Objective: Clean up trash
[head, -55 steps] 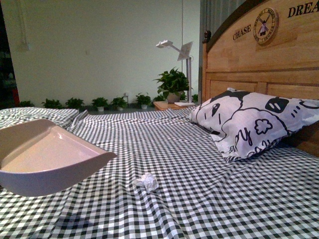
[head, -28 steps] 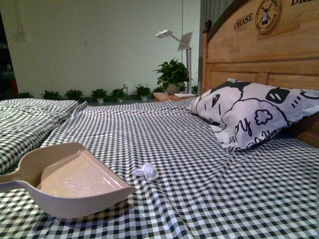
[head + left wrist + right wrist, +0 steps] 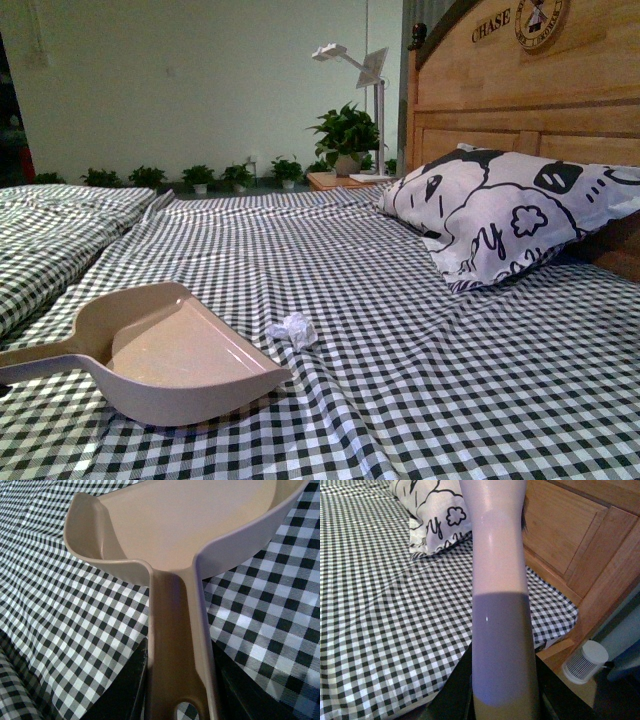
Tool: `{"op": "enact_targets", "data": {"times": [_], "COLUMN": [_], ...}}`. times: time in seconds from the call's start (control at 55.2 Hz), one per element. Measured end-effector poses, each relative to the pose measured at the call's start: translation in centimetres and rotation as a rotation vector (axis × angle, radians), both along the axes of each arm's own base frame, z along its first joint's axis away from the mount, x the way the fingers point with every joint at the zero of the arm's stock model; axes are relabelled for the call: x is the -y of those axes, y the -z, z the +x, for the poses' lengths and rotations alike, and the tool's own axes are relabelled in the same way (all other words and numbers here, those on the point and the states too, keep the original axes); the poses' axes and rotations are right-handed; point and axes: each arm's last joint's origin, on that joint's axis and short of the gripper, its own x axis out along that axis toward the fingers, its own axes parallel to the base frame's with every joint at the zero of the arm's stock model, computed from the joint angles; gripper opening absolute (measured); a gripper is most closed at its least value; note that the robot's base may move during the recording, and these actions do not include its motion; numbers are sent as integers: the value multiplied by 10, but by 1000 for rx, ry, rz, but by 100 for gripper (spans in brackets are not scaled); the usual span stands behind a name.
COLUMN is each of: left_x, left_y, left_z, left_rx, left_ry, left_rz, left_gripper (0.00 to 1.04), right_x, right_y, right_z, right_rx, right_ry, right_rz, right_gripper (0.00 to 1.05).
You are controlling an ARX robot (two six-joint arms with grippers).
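Observation:
The trash (image 3: 291, 329), a small crumpled wad of white paper, lies on the black-and-white checked bedsheet (image 3: 400, 380) near the middle of the front view. Just left of it and nearer the camera rests the beige dustpan (image 3: 180, 355), its open lip a short way from the wad. My left gripper (image 3: 180, 690) is shut on the dustpan (image 3: 170, 535) by its handle. My right gripper (image 3: 502, 690) is shut on the pale brush handle (image 3: 497, 580), held over the bed's side near the headboard. Neither gripper shows in the front view. The brush's bristles are out of view.
A black-and-white printed pillow (image 3: 500, 220) leans on the wooden headboard (image 3: 520, 90) at the right. A bedside table (image 3: 335, 181) with a potted plant (image 3: 345, 135) and a white lamp (image 3: 355, 70) stands behind. A folded checked quilt (image 3: 60, 230) lies at the left. A small white appliance (image 3: 585, 662) sits on the floor beside the bed.
The dustpan has come down from mid-air onto the sheet and moved right, its lip now close to the paper wad. The camera view has tilted down slightly.

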Motion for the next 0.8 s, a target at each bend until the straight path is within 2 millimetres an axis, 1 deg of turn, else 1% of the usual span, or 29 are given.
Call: {"op": "enact_targets", "data": {"times": [0.109,0.308,0.598,0.797], "left_x": [4,10,13,14], "left_y": [5,6,15,17], "left_z": [6,11,15,15], "left_rx": [-15,-24,-52,-71], "left_ry": [4,14,17,17], "left_rz": [-10,-15,-14,-15], "left_gripper": [29,29,29,29], "right_x": [0,0,0,0], "right_y": [0,0,0,0], "right_z": [0,0,0,0], "right_rx": [0,0,0,0], "right_ry": [0,0,0,0], "right_rz": [0,0,0,0], "right_gripper": [20,20,20,20]}}
